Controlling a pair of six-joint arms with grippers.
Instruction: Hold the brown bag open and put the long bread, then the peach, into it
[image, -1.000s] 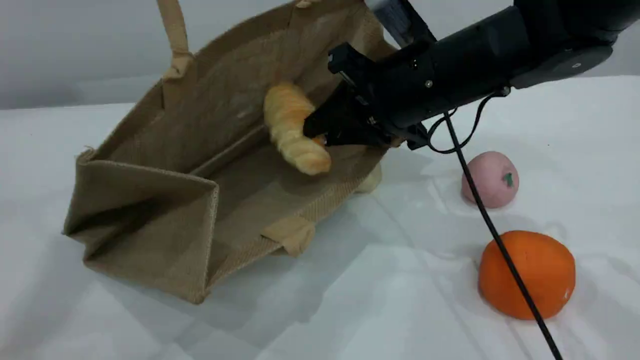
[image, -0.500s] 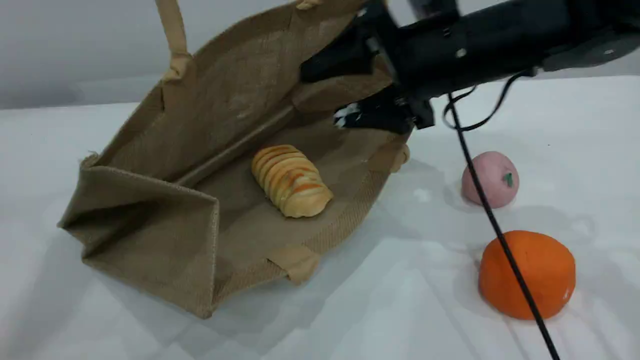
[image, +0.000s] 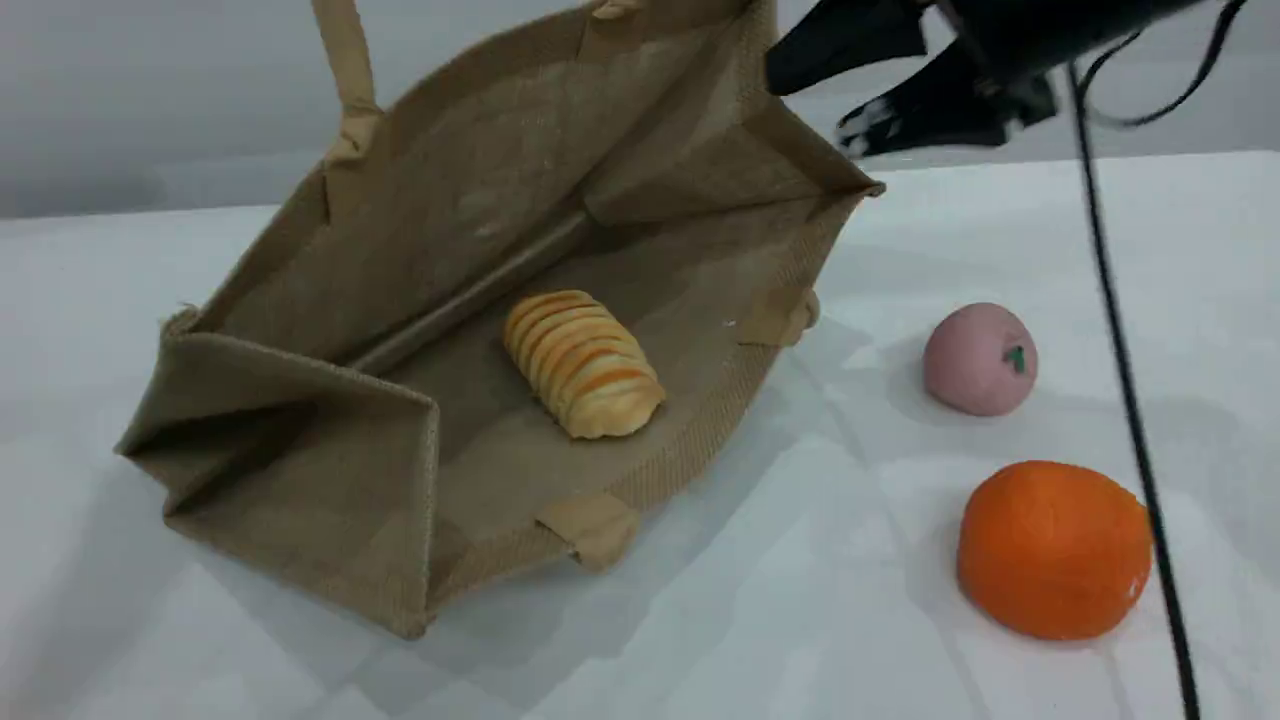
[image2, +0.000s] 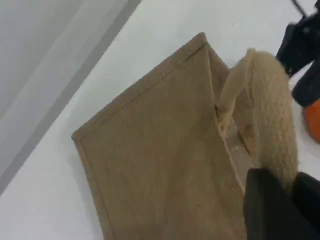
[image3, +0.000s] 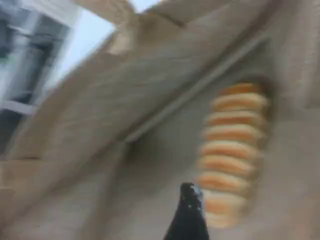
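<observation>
Nearest on the white worktop (image: 700, 620), a bright orange round fruit (image: 1055, 548) is best left alone. Behind it, the small round pale pink peach (image: 980, 358) is judged the next pick, to be straddled evenly and gripped gently. Beyond, the long ridged orange-and-cream bread (image: 585, 363) lies inside the large tan-brown woven jute bag (image: 330, 480). Farthest, the right claw (image: 812, 110) is spread, grasping nothing. The left claw (image2: 287, 192) is clenched on the bag's beige rope handle (image2: 272, 110), which should be held high.
</observation>
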